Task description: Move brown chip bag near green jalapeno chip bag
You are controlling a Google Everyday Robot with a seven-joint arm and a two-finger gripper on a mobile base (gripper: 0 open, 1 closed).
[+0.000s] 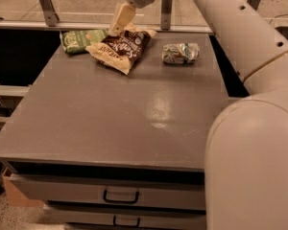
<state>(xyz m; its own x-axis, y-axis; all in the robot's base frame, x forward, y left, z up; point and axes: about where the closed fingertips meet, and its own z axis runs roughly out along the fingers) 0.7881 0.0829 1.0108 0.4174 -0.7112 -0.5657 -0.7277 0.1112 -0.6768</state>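
The brown chip bag lies flat on the grey table near its far edge, with white script on its face and pale ends. Its left end touches or nearly touches the green jalapeno chip bag, which lies flat at the far left. My gripper hangs from the arm just above the far edge of the brown bag, tilted down to the left. I cannot tell whether it still touches the bag.
A small silvery-white and green can lies to the right of the brown bag. A metal rail runs behind the table. Drawers with handles sit below the front edge. My large arm fills the right side.
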